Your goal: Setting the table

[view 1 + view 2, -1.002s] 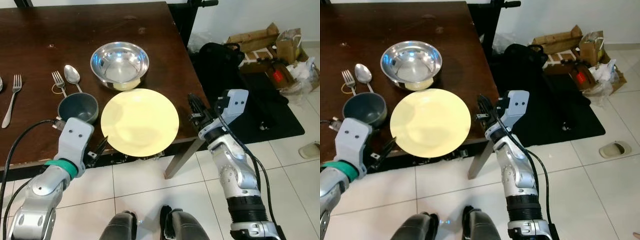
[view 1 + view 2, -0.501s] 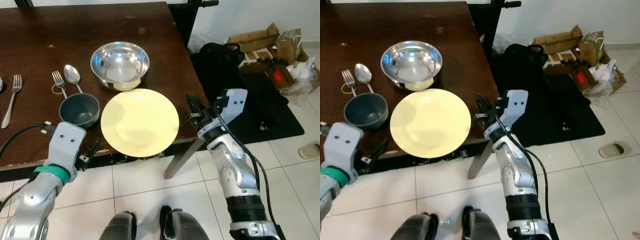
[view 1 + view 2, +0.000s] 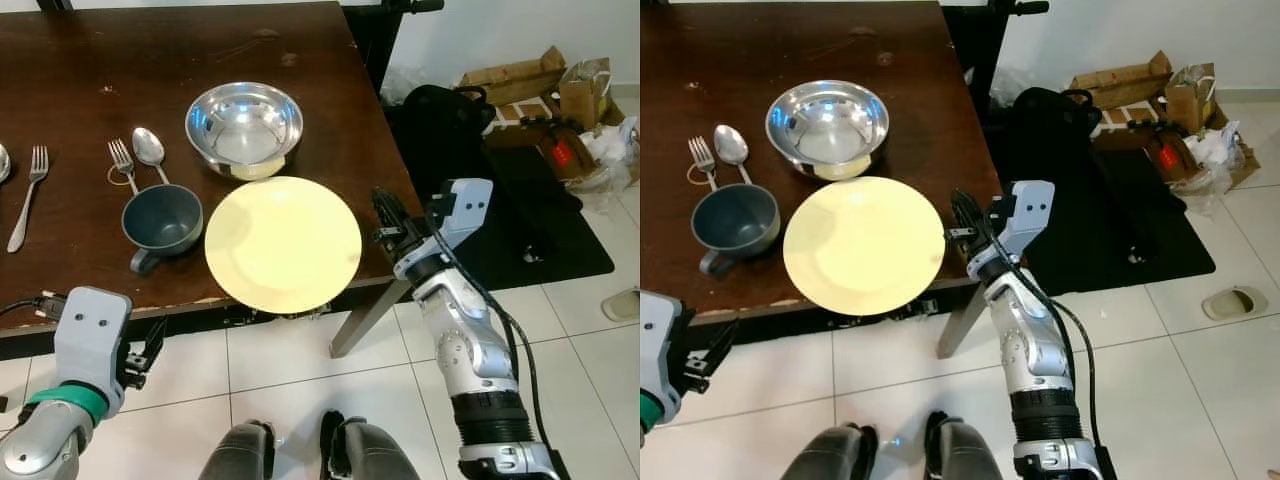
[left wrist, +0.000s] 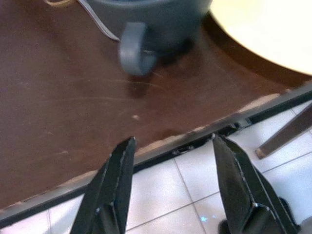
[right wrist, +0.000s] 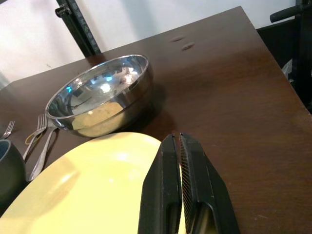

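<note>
Head stereo overhead; wrist close-ups of table [image 3: 60, 60]

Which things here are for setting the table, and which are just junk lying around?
For setting the table:
yellow plate
steel bowl
grey-blue mug
spoon
two forks

Just lying about:
cardboard boxes
black bag
black mat
slipper

Yellow plate [image 3: 283, 243] overhanging table edge
</note>
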Robot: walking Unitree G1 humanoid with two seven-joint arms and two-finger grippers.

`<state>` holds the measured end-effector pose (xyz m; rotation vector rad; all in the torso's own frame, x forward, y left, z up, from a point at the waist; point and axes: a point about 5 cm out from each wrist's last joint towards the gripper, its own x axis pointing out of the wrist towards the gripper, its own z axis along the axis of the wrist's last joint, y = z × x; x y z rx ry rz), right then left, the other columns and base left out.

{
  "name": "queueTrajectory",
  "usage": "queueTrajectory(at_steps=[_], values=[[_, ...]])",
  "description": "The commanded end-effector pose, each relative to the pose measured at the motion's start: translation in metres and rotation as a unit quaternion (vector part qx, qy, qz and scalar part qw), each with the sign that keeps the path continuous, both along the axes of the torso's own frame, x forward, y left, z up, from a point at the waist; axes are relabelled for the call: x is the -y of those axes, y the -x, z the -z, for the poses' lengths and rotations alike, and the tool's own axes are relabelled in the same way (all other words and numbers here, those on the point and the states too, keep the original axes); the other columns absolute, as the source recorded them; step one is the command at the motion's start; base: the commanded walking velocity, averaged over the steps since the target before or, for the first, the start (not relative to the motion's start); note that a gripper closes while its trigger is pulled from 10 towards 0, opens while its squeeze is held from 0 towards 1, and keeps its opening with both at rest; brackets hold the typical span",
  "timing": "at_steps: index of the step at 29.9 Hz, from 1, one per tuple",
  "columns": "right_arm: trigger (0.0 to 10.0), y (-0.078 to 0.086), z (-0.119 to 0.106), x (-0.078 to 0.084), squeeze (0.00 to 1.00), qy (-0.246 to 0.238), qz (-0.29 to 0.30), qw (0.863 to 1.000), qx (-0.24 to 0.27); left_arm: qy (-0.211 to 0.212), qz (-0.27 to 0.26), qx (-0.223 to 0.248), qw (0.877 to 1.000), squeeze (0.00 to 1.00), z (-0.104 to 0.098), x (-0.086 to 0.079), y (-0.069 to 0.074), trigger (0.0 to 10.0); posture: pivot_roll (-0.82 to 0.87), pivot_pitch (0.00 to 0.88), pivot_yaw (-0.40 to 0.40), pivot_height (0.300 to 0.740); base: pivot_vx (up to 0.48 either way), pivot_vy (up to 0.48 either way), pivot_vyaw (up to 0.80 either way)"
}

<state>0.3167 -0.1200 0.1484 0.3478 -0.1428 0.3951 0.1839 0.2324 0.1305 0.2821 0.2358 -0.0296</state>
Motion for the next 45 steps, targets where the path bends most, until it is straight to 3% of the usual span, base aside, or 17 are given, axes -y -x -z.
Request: queueTrajectory(at_steps=[1, 4, 5, 8, 12, 17, 20, 23, 30, 33, 34, 36, 38, 39, 41, 42, 45], values=[[10.0, 0.0, 0.005, -0.002, 0.0, 0.007, -0.004, 1.0, -0.01, -0.036, -0.034, 0.038, 0.998, 0.0, -0.011, -0.012, -0.007, 10.0, 0.15, 0.125, -0.019, 0.74, 0.0, 0.0, 0.0], [10.0, 0.0, 0.005, -0.002, 0.0, 0.006, -0.004, 1.0, -0.01, -0.041, -0.04, 0.048, 0.997, 0.0, -0.014, -0.014, -0.011, 10.0, 0.15, 0.125, -0.019, 0.74, 0.0, 0.0, 0.0], [10.0, 0.0, 0.005, -0.001, 0.0, 0.006, -0.002, 1.0, -0.01, -0.035, -0.03, 0.051, 0.998, 0.08, -0.018, -0.015, -0.014, 10.0, 0.15, 0.127, -0.014, 0.74, 0.0, 0.0, 0.0], [10.0, 0.001, 0.006, 0.001, 0.0, 0.006, 0.002, 1.0, -0.011, -0.027, -0.02, 0.05, 0.998, 0.08, -0.022, -0.015, -0.017, 10.0, 0.15, 0.127, -0.014, 0.74, 0.0, 0.0, 0.0], [10.0, 0.002, 0.007, 0.002, 0.0, 0.005, 0.004, 1.0, -0.012, -0.031, -0.022, 0.053, 0.998, 0.01, -0.025, -0.019, -0.02, 10.0, 0.15, 0.128, -0.013, 0.74, 0.0, 0.0, 0.0], [10.0, 0.001, 0.007, 0.0, 0.0, 0.004, 0.003, 1.0, -0.012, -0.002, -0.021, 0.04, 0.999, 0.0, -0.021, -0.02, -0.027, 10.0, 0.15, 0.13, -0.02, 0.74, 0.0, 0.0, 0.0], [10.0, 0.001, 0.005, 0.0, 0.0, 0.005, 0.002, 1.0, -0.01, 0.054, -0.003, 0.014, 0.998, 0.0, -0.014, -0.015, -0.038, 10.0, 0.14, 0.128, -0.023, 0.74, 0.0, 0.0, 0.0], [10.0, 0.001, 0.004, 0.004, 0.0, 0.006, 0.006, 1.0, -0.009, 0.069, 0.001, 0.004, 0.998, 0.0, -0.012, -0.013, -0.039, 10.0, 0.13, 0.133, -0.024, 0.74, 0.0, 0.0, 0.0], [10.0, 0.002, 0.005, 0.003, 0.0, 0.007, 0.007, 1.0, -0.01, 0.072, 0.014, 0.006, 0.997, 0.0, -0.012, -0.011, -0.043, 10.0, 0.13, 0.134, -0.029, 0.74, 0.0, 0.0, 0.0], [10.0, 0.002, 0.004, 0.002, 0.0, 0.006, 0.005, 1.0, -0.01, 0.065, 0.025, 0.012, 0.998, 0.0, -0.013, -0.01, -0.047, 9.5, 0.12, 0.134, -0.03, 0.74, 0.0, 0.0, 0.0], [10.0, 0.002, 0.004, 0.002, 0.0, 0.006, 0.005, 1.0, -0.01, 0.061, 0.029, 0.014, 0.998, 0.0, -0.013, -0.011, -0.048, 7.1, 0.12, 0.134, -0.031, 0.74, 0.0, 0.0, 0.0], [10.0, 0.002, 0.004, 0.002, 0.0, 0.006, 0.005, 1.0, -0.01, 0.061, 0.029, 0.014, 0.998, 0.0, -0.013, -0.011, -0.048, 7.1, 0.12, 0.134, -0.031, 0.74, 0.0, 0.0, 0.0], [10.0, 0.001, 0.004, 0.002, 0.0, 0.006, 0.005, 1.0, -0.009, 0.056, 0.033, 0.018, 0.998, 0.0, -0.014, -0.013, -0.052, 3.1, 0.12, 0.132, -0.031, 0.74, 0.0, 0.0, 0.0], [10.0, 0.001, 0.004, 0.003, 0.0, 0.007, 0.006, 1.0, -0.009, 0.056, 0.035, 0.02, 0.998, 0.0, -0.014, -0.013, -0.054, 1.9, 0.12, 0.13, -0.032, 0.74, 0.0, 0.0, 0.0], [10.0, 0.001, 0.004, 0.003, 0.0, 0.007, 0.006, 1.0, -0.009, 0.056, 0.036, 0.021, 0.998, 0.0, -0.014, -0.013, -0.054, 1.9, 0.12, 0.13, -0.032, 0.74, 0.0, 0.0, 0.0], [10.0, 0.001, 0.004, 0.003, 0.0, 0.007, 0.006, 1.0, -0.009, 0.057, 0.038, 0.02, 0.997, 0.0, -0.014, -0.013, -0.055, 0.0, 0.12, 0.128, -0.032, 0.74, 0.0, 0.0, 0.0], [10.0, 0.001, 0.004, 0.003, 0.0, 0.008, 0.005, 1.0, -0.009, 0.054, 0.043, 0.025, 0.997, 0.0, -0.014, -0.012, -0.056, 0.0, 0.12, 0.124, -0.034, 0.74, 0.0, 0.0, 0.0]])
